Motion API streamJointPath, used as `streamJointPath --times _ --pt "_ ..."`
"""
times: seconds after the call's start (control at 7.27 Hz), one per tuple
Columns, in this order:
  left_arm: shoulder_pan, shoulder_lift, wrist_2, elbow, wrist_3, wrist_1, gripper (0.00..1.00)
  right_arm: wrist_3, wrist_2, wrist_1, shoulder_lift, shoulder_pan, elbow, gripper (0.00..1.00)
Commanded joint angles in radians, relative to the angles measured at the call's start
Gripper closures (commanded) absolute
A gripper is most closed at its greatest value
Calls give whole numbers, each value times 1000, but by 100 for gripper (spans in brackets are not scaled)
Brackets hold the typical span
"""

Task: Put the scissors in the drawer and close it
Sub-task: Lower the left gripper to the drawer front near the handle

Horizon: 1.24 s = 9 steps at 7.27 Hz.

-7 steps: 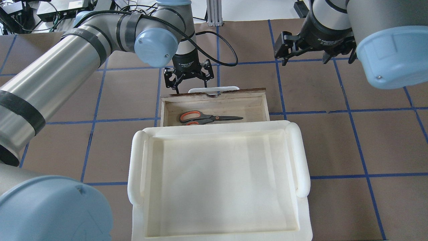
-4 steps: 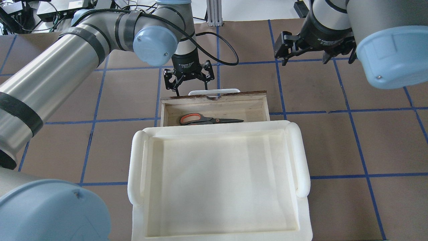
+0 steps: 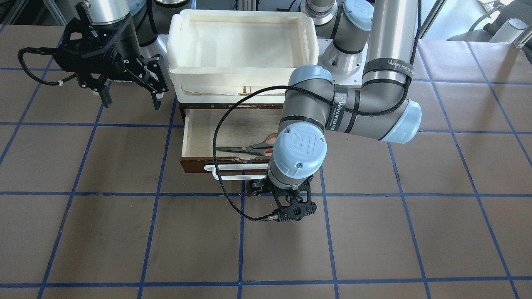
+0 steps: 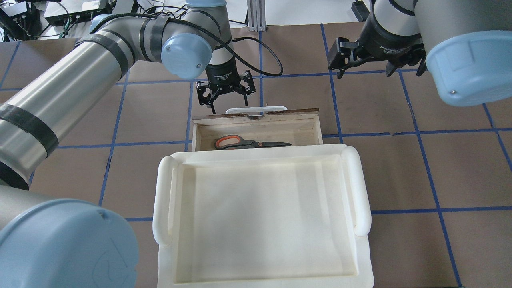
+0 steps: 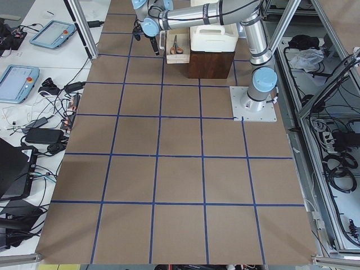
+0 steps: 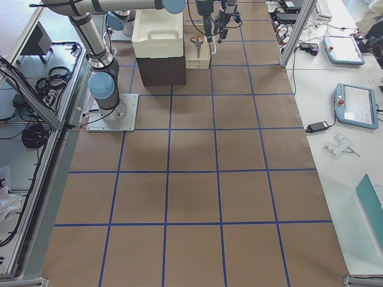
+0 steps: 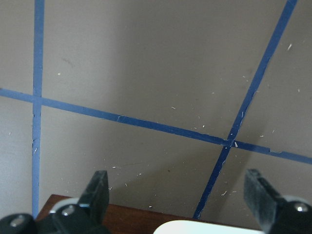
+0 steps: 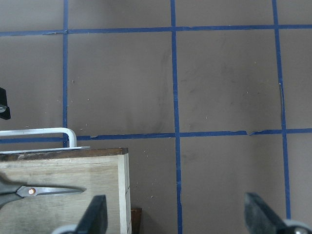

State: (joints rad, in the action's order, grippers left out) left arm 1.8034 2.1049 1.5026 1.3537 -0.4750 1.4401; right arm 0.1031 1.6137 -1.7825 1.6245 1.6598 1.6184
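The scissors (image 4: 248, 143) lie flat in the open wooden drawer (image 4: 256, 117), blades to the view's right, partly under the white tray's edge. They also show in the front view (image 3: 248, 148). The drawer's white bar handle (image 4: 256, 108) faces away from the robot. My left gripper (image 4: 229, 105) is open and empty, pointing down just beyond the drawer front beside the handle's left end. Its fingers (image 7: 97, 191) straddle the handle in the left wrist view. My right gripper (image 4: 365, 73) is open and empty, hovering beyond and to the right of the drawer.
A large white tray (image 4: 360, 188) sits on top of the cabinet above the drawer and covers its rear part. The brown table top with blue tape lines (image 4: 400, 168) surrounds it. The left arm's black cable (image 3: 220, 182) loops over the drawer front.
The drawer has slid a little further under the white tray, hiding more of the scissors' handles. The left gripper stays at the drawer front; the right arm has not moved.
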Motion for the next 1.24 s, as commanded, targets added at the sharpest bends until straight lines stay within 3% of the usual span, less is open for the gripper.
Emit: streamJointPath --times 0.0,1.1 --pt "7 -2 -7 10 -1 11 0 1 0 0 0 0 0 0" --pt "11 -34 -22 15 -19 172 0 0 0 0 0 0 0 0"
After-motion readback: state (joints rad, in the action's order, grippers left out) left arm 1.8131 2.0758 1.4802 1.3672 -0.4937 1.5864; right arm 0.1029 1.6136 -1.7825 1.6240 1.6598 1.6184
